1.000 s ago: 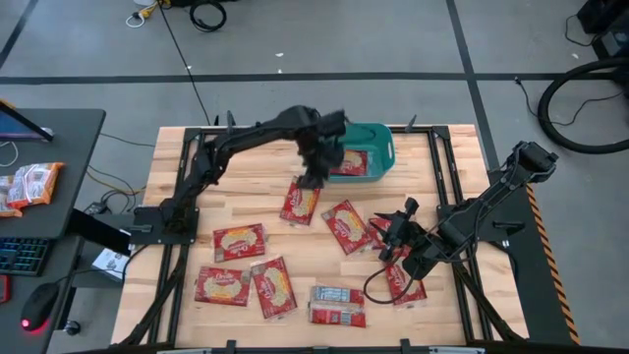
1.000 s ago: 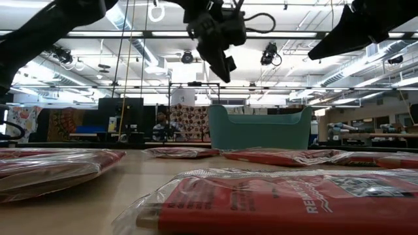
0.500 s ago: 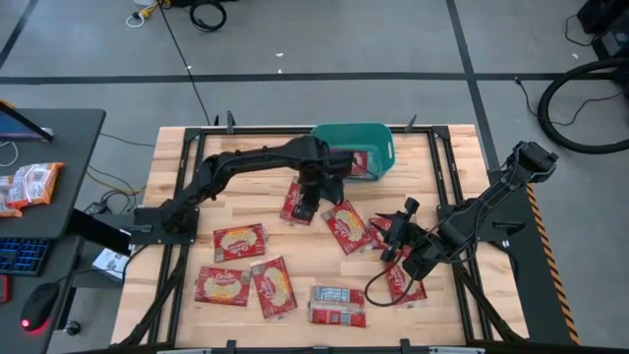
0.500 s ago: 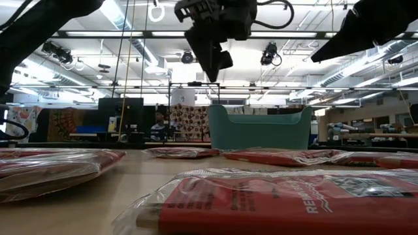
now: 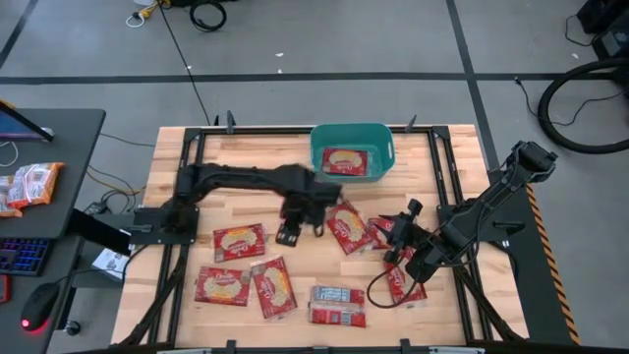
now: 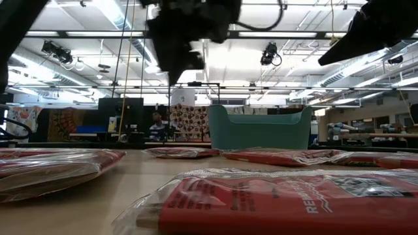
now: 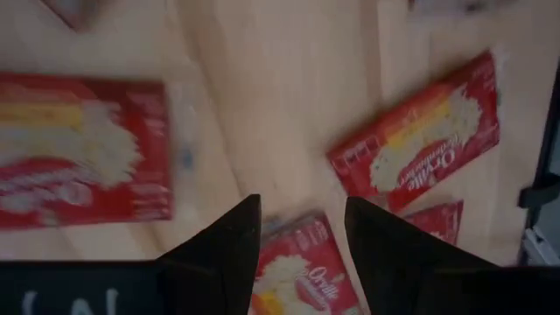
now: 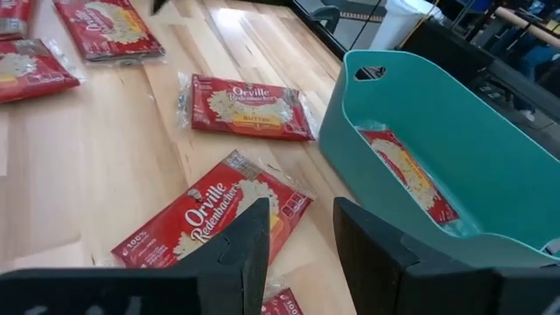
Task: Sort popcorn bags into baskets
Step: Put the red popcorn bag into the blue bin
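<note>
A teal basket (image 5: pixel 320 147) stands at the table's far middle with one red popcorn bag (image 5: pixel 346 160) lying flat in it. Several more bags lie flat on the wood, among them (image 5: pixel 240 241), (image 5: pixel 346 226) and one grey-white back up (image 5: pixel 337 295). My left gripper (image 5: pixel 292 228) hangs open near the table's middle, pointing down over a bag (image 7: pixel 297 273) that shows between its fingertips (image 7: pixel 234 241). My right gripper (image 5: pixel 401 241) waits open at the right, above the bags there, facing the basket (image 8: pixel 437 149).
Black arm frames run along the table's left and right sides. A desk at the far left holds a keyboard, a mouse and an orange-red packet (image 5: pixel 29 185). Bare wood lies between the basket and the left arm's base.
My left gripper has swung from beside the basket's near left corner toward the table's near edge and a little left, sinking slightly and rolling about its own axis. It stays open and empty. The bag in the basket now shows in full.
</note>
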Robot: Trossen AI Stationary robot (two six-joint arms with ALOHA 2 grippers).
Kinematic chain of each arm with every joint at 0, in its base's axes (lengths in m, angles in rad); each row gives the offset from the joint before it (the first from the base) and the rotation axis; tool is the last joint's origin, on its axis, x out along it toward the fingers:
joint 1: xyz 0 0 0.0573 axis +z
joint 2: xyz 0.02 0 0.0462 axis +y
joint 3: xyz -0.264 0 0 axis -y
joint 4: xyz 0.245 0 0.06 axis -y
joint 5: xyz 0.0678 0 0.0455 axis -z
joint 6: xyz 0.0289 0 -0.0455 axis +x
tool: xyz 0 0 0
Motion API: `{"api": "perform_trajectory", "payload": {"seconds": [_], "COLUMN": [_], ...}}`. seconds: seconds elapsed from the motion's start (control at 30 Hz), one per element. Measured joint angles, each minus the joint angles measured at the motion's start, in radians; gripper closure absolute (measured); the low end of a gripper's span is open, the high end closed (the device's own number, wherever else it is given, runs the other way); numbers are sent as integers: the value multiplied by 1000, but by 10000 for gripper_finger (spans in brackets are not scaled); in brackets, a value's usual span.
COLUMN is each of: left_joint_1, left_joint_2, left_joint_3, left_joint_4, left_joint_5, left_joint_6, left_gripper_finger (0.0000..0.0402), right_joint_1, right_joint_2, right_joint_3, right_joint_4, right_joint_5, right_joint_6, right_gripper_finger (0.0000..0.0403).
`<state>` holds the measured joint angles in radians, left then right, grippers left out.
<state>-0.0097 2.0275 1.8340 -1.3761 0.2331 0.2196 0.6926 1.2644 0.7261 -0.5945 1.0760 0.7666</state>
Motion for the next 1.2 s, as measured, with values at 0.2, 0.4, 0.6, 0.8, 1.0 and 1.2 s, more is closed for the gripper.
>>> {"api": "perform_trajectory", "payload": {"seconds": [0.2, 0.4, 0.6, 0.8, 1.0, 1.2], "left_joint_1": [-84, -183, -273, -368, -492, -610], "left_joint_2": [-210, -307, -308, -307, -307, -260], "left_joint_3": [-339, -476, -544, -565, -565, -560], "left_joint_4": [238, 257, 315, 334, 327, 408], "left_joint_5": [-48, -207, -211, -236, -262, -267], "left_joint_6": [-143, -334, -540, -858, -1175, -1347], "left_gripper_finger": [231, 231, 231, 231, 231, 231], "right_joint_1": [-29, -91, -165, -201, -211, -234], "right_joint_2": [0, 0, 3, 46, 67, 67], "right_joint_3": [0, 0, 0, 0, 0, 0], "right_joint_4": [35, 210, 330, 370, 459, 464], "right_joint_5": [25, -9, -122, -192, -231, -205], "right_joint_6": [-24, -241, -393, -507, -671, -746], "right_gripper_finger": [269, 269, 269, 269, 269, 269]}}
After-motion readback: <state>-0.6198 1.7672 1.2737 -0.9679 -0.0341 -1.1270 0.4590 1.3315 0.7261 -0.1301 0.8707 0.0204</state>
